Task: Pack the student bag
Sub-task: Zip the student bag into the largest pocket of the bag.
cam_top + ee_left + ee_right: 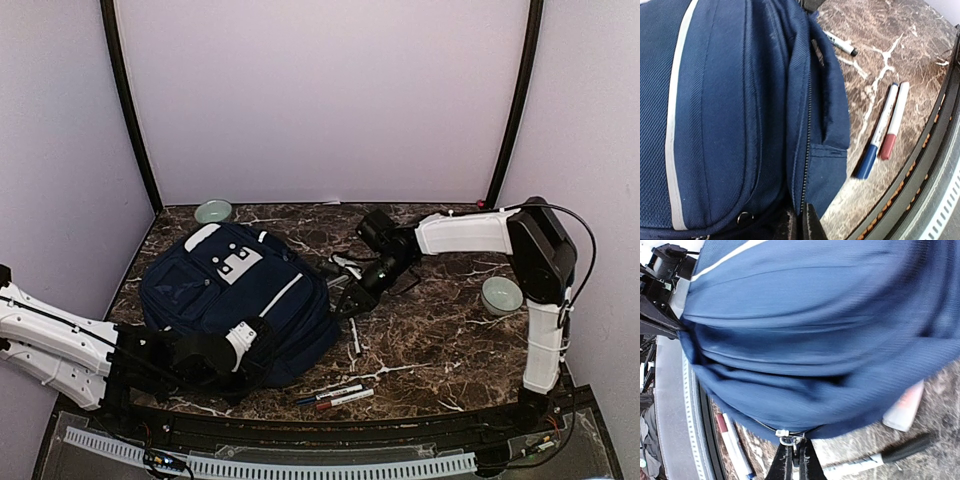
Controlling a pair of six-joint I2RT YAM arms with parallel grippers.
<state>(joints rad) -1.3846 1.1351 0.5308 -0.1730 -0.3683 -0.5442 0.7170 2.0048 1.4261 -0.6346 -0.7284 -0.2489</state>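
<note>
My left gripper (800,214) is pinched narrow on the near edge of the student bag (215,295), right where its zip line runs down between my fingers. My right gripper (795,454) is closed tight on the bag's small metal zip pull (788,439), at the bag's right side.

The navy backpack lies flat on the dark marble table (430,340), left of centre, between my two arms. Its zip looks closed along the stretch I can see, so I judge the packing has barely begun: the bag has yet to be opened.

A pale green bowl (213,211) sits behind the bag, and a second bowl (501,295) sits well to the right. Loose on the table near the front edge lie a blue-capped marker (880,132) and a red-capped marker (894,122), side by side, with a black-capped marker (840,44) just beside the bag. None of these is packed yet.

The bag's inside is hidden. A pale object (904,410) pokes out from under the bag; I cannot tell what it is. The right wrist view is blurred.
</note>
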